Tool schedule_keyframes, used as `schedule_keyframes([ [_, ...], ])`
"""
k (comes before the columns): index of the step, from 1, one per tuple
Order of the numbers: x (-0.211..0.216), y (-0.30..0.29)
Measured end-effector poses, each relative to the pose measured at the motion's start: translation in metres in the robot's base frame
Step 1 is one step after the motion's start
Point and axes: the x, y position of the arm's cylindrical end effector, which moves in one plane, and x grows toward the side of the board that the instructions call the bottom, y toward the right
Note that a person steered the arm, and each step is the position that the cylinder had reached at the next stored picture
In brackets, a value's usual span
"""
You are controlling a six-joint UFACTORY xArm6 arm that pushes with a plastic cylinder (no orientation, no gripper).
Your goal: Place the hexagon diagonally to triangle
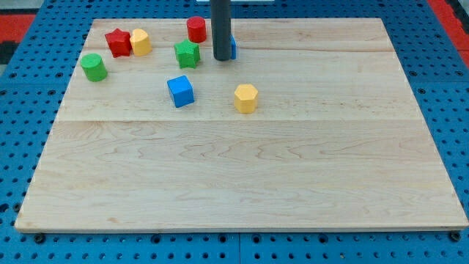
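Note:
A yellow hexagon block (pixel 246 97) lies on the wooden board (pixel 242 176), in its upper middle. My tip (pixel 221 59) stands above and to the left of the hexagon, well apart from it. A blue block (pixel 232 48) sits right behind the rod, touching or nearly touching it; most of it is hidden, so I cannot make out its shape. A green star (pixel 187 53) lies just left of my tip.
A blue cube (pixel 180 91) lies left of the hexagon. A red cylinder (pixel 196 29) stands at the top, left of the rod. A red star (pixel 117 42), a yellow block (pixel 141 42) and a green cylinder (pixel 94 67) cluster at the upper left.

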Motion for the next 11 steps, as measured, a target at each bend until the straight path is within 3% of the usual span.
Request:
schedule_keyframes([
  [1, -0.022, 0.009],
  [2, 0.045, 0.082],
  [3, 0.142, 0.112],
  [4, 0.205, 0.071],
  [5, 0.174, 0.034],
  [9, 0.048, 0.034],
  [10, 0.061, 0.089],
  [11, 0.029, 0.163],
])
